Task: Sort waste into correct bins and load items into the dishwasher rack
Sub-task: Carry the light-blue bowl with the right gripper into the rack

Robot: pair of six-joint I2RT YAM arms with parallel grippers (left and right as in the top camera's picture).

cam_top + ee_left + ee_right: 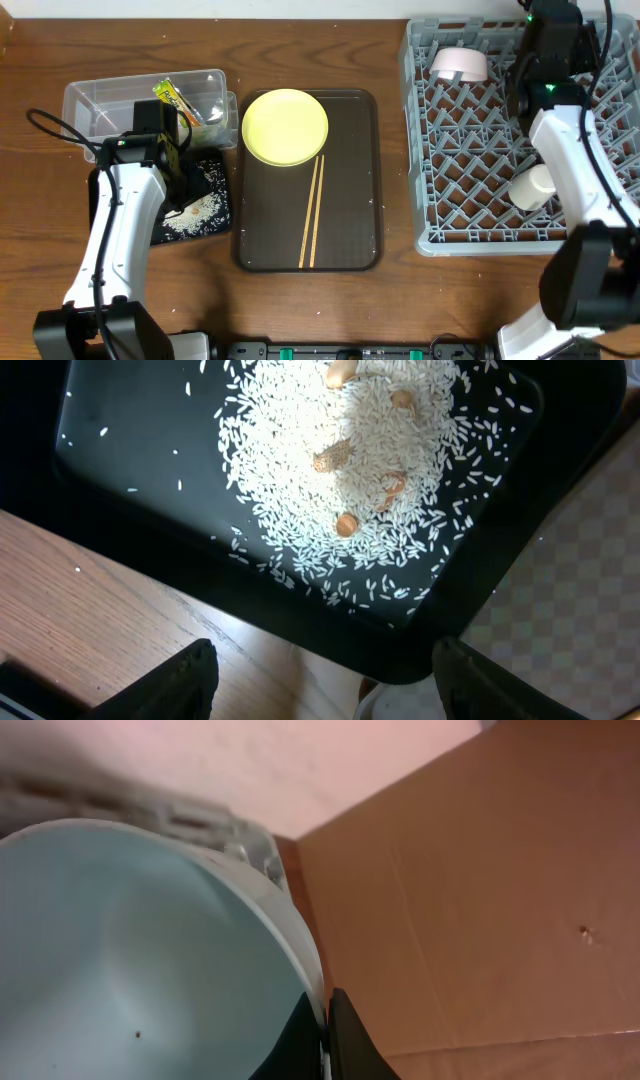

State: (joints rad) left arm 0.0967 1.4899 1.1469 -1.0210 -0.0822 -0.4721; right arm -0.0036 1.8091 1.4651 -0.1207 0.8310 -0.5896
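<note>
Two arms: left gripper [325,685] apart, pointing down over rice [340,480] in black tray [130,450]; right gripper [325,1025] clamped on bowl [130,940] rim over rack [470,150].

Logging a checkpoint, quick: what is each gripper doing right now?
Left gripper: open, empty, over the black tray.
Right gripper: closed on the rim of the blue bowl.

Upper left, a clear rectangular plastic tub [95,100] holds a green-and-orange snack wrapper [172,97]; below it, a shallow black rectangular tray [220,195] carries loose white rice scraps [188,218]. In the centre, a dark brown serving tray [350,200] bears a pale yellow round plate [285,126] above 2 wooden chopsticks [312,212]. On the right, a square grey plastic rack [450,150] holds a white-pink bowl [458,64] upper left and a small white cup [530,188] lower right.
</note>
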